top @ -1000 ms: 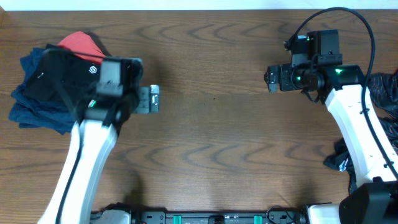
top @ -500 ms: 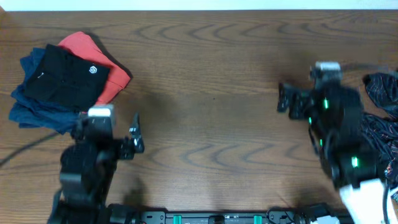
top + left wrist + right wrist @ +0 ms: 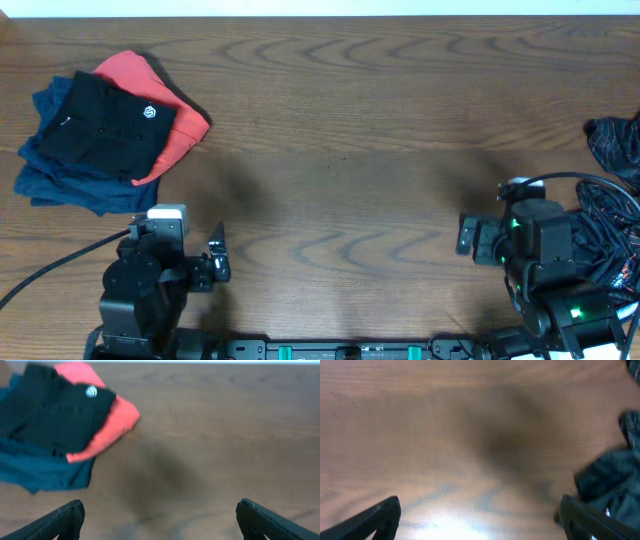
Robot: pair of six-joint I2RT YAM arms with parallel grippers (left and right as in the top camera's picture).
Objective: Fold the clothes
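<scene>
A folded stack lies at the far left: a black shirt (image 3: 105, 125) with a small white logo on top, a red garment (image 3: 170, 125) under it and a navy one (image 3: 60, 180) at the bottom. The stack also shows in the left wrist view, black shirt (image 3: 55, 410), red (image 3: 112, 425), navy (image 3: 45, 472). A loose heap of black patterned clothes (image 3: 612, 210) lies at the right edge and shows in the right wrist view (image 3: 612, 480). My left gripper (image 3: 217, 258) is open and empty near the front edge. My right gripper (image 3: 466, 234) is open and empty beside the heap.
The wooden table (image 3: 340, 150) runs under both arms. A black cable (image 3: 50, 270) trails from the left arm to the left edge. The right arm's cable (image 3: 590, 185) loops over the heap.
Both arms have drawn back toward the front edge, the left away from the folded stack and the right from the far right of the table to beside the heap. Both grippers stay open and empty.
</scene>
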